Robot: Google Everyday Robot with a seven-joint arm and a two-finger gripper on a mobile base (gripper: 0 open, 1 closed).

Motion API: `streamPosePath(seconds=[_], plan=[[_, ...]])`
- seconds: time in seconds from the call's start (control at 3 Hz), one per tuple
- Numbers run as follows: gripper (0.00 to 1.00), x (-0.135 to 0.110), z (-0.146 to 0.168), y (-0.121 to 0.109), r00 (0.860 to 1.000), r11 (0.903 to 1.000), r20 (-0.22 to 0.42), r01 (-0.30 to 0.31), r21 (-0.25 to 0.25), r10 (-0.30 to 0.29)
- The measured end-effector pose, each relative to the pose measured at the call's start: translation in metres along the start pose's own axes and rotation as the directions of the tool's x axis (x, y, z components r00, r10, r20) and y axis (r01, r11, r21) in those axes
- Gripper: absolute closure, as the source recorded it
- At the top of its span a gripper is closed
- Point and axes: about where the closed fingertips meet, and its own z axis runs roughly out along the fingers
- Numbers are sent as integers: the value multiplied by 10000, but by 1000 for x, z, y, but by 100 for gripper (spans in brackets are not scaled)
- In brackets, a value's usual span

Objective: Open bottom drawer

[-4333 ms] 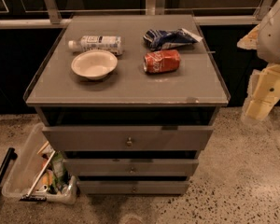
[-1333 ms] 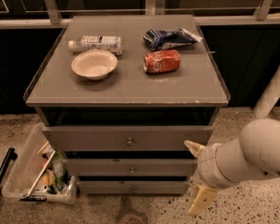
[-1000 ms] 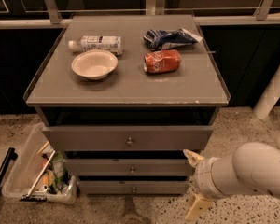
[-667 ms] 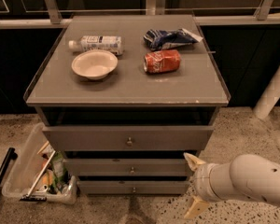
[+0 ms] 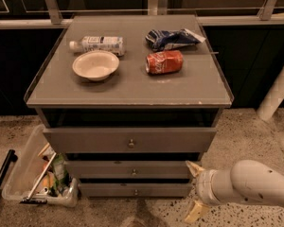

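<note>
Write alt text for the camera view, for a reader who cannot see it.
The robot's open gripper hangs low at the right end of a grey three-drawer cabinet, level with the shut bottom drawer. On the cabinet top sit a plastic bottle, a white bowl, a red soda can and a blue bag.

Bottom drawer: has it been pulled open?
No, the bottom drawer sits shut, while the gripper hangs low, just right of it, with its fingers spread apart.

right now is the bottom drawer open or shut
Shut: bottom drawer front flush, no inside showing. Open gripper sits by its right end.
</note>
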Motion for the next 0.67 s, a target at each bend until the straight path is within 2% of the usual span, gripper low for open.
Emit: streamPosePath(seconds=[0.33,0.67], plan=[[0,-2,18,1,9993,9996,243,278,-6,-278],[0,2,58,3,9950,9970,646,744,229,-758]])
